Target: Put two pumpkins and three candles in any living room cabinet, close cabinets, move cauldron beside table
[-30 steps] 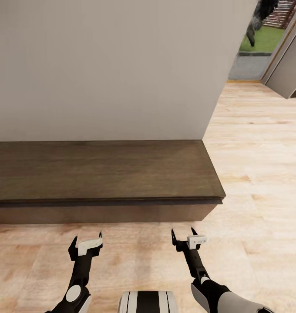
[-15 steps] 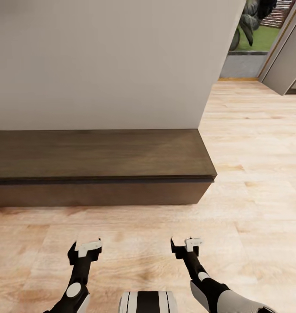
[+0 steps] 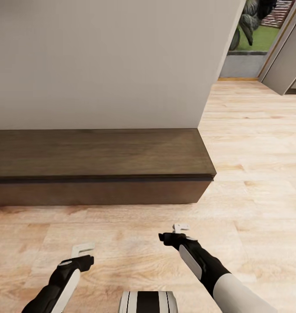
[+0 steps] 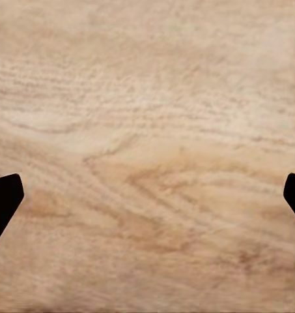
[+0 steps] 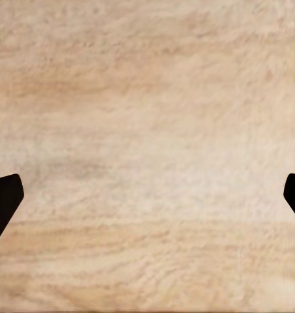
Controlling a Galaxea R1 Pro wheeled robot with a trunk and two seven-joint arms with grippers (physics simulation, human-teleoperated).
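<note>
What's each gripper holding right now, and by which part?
Nothing. The left gripper and right gripper are both open, with bare wood floor between their fingers. The cabinet ahead is closed.

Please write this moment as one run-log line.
cabinet: shut, top bare | left gripper: open, empty | right gripper: open, empty | both above floor

The cabinet point(image 3: 95, 167) is set against the wall point(image 3: 104, 61), ahead of both grippers' fingers point(image 3: 179, 227), with floor point(image 3: 135, 230) between.
</note>
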